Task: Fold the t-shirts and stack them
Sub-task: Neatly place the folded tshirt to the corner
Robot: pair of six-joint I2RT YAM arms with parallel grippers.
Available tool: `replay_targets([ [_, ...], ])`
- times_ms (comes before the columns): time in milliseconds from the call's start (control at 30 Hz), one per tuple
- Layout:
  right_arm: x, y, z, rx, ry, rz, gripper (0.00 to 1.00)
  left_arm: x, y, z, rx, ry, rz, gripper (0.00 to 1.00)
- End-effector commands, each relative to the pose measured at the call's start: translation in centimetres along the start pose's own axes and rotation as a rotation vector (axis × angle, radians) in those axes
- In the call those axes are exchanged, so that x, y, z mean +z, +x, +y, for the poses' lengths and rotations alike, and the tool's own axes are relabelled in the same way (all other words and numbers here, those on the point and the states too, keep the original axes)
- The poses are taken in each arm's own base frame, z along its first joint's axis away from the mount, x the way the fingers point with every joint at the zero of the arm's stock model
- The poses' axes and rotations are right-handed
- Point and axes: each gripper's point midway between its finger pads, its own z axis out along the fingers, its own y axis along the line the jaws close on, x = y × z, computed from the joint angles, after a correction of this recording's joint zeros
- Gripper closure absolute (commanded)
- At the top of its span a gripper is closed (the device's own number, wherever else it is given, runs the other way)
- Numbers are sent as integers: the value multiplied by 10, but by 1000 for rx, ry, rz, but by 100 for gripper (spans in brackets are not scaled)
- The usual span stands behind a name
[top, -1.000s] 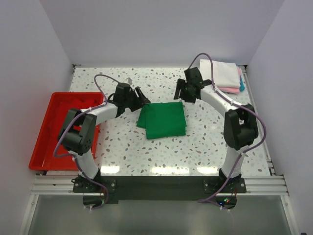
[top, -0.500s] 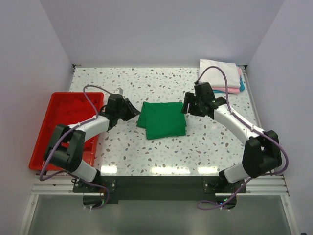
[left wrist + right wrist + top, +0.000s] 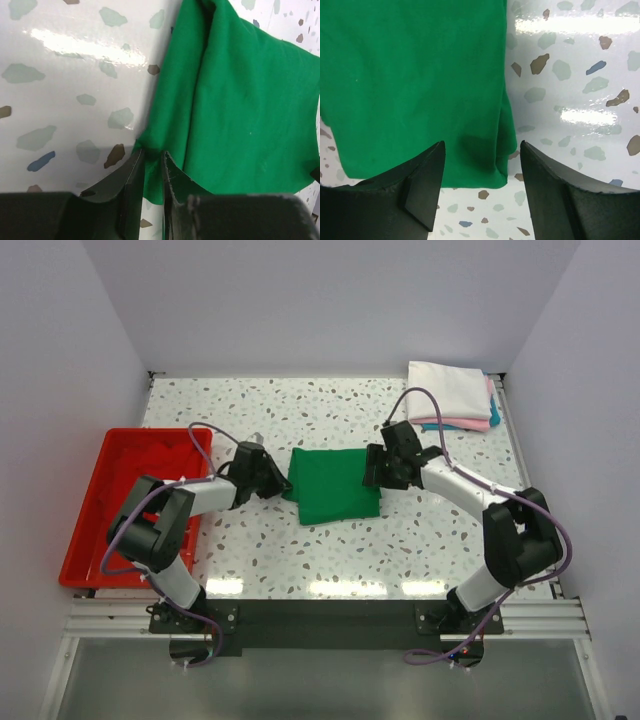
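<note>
- Item: bright green cloth t-shirt [image 3: 335, 485], short-sleeved and folded to a rough rectangle. Lies flat in the middle of the surface between the two arms, with doubled layers showing along its left edge.
- Support: glossy white speckled surface [image 3: 260, 540].
- Left gripper [image 3: 151, 157]: set low at the shirt's left edge. Black jaws drawn nearly together with the doubled edge between them, pinching the cloth as far as the wrist view shows.
- Right gripper [image 3: 481, 147]: set low at the shirt's right edge. Jaws spread wide, one over the cloth and one over bare surface, with the edge running between them. Nothing gripped.
- Also present: stack of folded shirts [image 3: 450, 395], white on top with pink and light blue beneath, at the far right corner and well apart from the green one. Red plastic tray [image 3: 90, 540] at the left side.
- Step in hand, as judged: securing both side edges, either for a further fold or for carrying to the stack — not possible to tell which.
- Method advised: bring the right jaws down onto the edge and close them only once every layer lies between them.
- Then match the left grip's depth and raise both sides level and together, with the cloth lightly taut.
- Caution: a grip on the top layer alone would likely let the fold fall open, and uneven lifting would skew the rectangle.
</note>
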Motion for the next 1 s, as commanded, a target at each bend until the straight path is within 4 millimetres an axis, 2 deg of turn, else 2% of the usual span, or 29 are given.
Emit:
replay_targets([
  [0,8,-12,-4,1,30,-51,34,3,3,-12,27,33,-14,76],
  [133,24,-13,-1,8,2,-35,25,0,7,-22,32,62,-8,76],
  [167,34,-9,-2,18,-10,-7,23,0,8,-22,34,64,-5,76],
  [233,41,-14,7,26,-61,-8,20,-1,11,-25,34,77,3,77],
  [267,49,-7,10,28,-80,25,19,0,14,-26,35,78,10,77],
  [367,58,-6,17,43,-108,43,18,-1,20,-27,40,87,23,78],
  [400,62,1,17,62,-113,63,18,-1,21,-27,38,90,29,78],
  [467,65,2,19,81,-130,55,22,0,24,-28,38,98,35,78],
  [500,67,9,20,100,-134,72,25,0,25,-28,38,102,40,79],
  [633,72,23,12,93,-51,92,48,0,27,-34,32,124,48,79],
  [667,72,26,10,92,-41,98,63,-1,27,-36,33,130,48,79],
  [733,72,28,7,83,-4,96,76,-4,26,-41,34,142,49,79],
  [767,71,27,6,72,11,91,88,-6,21,-47,38,156,39,79],
  [800,68,26,8,49,25,93,95,-7,20,-49,40,159,38,78],
  [833,65,23,8,36,39,84,100,-9,19,-50,48,154,40,75],
  [867,63,15,5,19,79,53,100,-14,11,-60,56,170,24,71],
  [900,59,7,9,-13,88,28,100,-16,7,-63,62,172,18,65],
  [933,55,5,4,-31,124,27,100,-19,6,-62,77,159,22,53],
  [967,52,-3,-1,-52,164,-2,100,-25,-2,-71,88,171,1,47],
])
